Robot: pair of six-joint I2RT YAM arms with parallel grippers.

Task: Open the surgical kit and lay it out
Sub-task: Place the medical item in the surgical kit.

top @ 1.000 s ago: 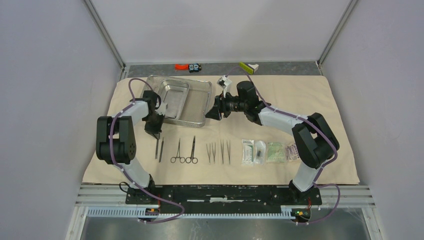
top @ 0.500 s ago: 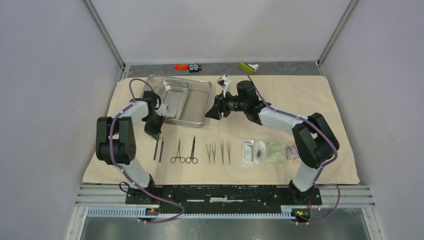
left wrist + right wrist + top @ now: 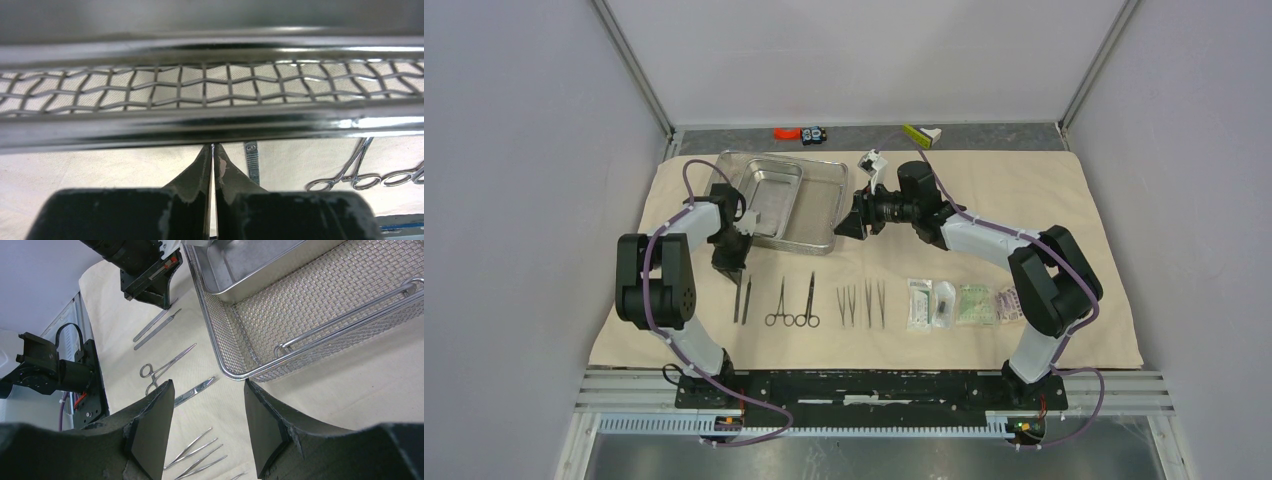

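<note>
Tray [image 3: 822, 205] could get shoved askew: left end effector [image 3: 730, 266], pinched shut, sits just clear of its lower-left rim; right end effector [image 3: 845, 227] half-open alongside.

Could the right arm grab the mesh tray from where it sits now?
Probably yes: the right gripper is open and pointed at the mesh tray's corner close by, and nothing stands between them.
</note>
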